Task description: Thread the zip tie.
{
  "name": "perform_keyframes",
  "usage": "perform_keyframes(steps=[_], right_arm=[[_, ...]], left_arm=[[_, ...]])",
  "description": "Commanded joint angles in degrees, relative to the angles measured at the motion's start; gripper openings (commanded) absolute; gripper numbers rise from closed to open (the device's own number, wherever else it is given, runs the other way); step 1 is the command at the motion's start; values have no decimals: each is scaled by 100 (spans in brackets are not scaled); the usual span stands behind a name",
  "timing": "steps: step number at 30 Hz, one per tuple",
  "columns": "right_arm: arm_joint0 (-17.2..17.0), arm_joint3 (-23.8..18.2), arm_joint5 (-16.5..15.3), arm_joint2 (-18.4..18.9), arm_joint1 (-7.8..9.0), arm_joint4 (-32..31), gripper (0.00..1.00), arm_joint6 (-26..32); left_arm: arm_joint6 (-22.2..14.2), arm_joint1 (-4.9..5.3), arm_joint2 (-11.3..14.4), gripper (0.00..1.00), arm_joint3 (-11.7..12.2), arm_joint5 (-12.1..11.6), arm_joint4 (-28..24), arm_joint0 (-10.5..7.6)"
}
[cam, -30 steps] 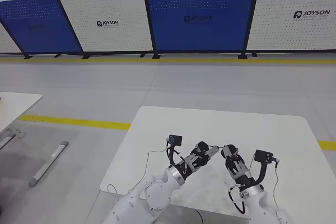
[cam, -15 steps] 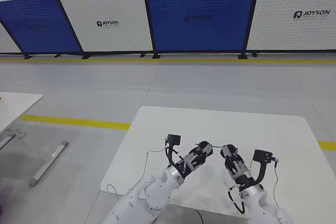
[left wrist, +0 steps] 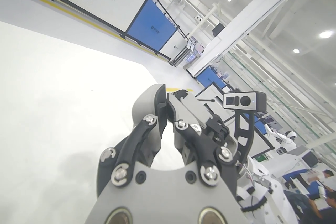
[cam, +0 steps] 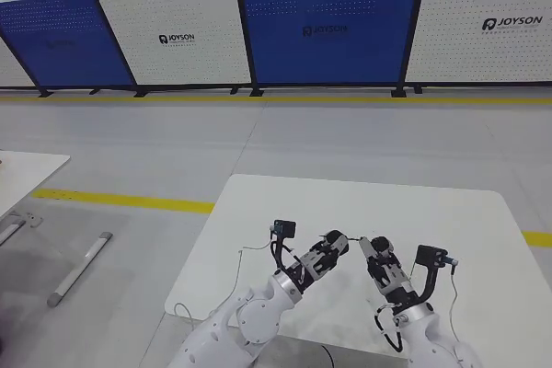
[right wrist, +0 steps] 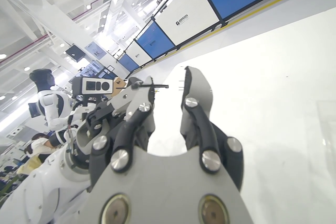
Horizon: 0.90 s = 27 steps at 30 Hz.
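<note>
Left gripper (left wrist: 167, 96) is clamped on the zip tie (right wrist: 160, 86), tail poking toward the right gripper (right wrist: 169, 74), which is spread apart and empty. No loop that I can see, so I'd say threading's not yet done.

Thin black plastic zip tie (right wrist: 157, 86): held stretch hidden between the closed fingers of the left gripper (left wrist: 166, 96); too thin to trace from above.
Right gripper (right wrist: 169, 78): mostly hidden behind the left one in the left wrist view.
White table (cam: 442, 212): near edge covered by the arms.

White glossy arms (cam: 258, 320), left end effector (left wrist: 166, 100) grey with black linkages, silver screws and ribbed black pads (left wrist: 161, 97)
</note>
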Motion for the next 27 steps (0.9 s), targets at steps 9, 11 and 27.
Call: perform_keyframes(steps=[9,11,27], right_arm=[[-142,4,123,91,24,-211,100,-83],[-131,9,169,129,19,84,100,38],[158,409,382,39,37,-1478,100,-504]], left_arm=[[260,-25,-72,0,-32,-15,-373,65],[260,-25,-72,0,-32,-15,-373,65],[251,-40,-128,0,-107,-43,-802,123]])
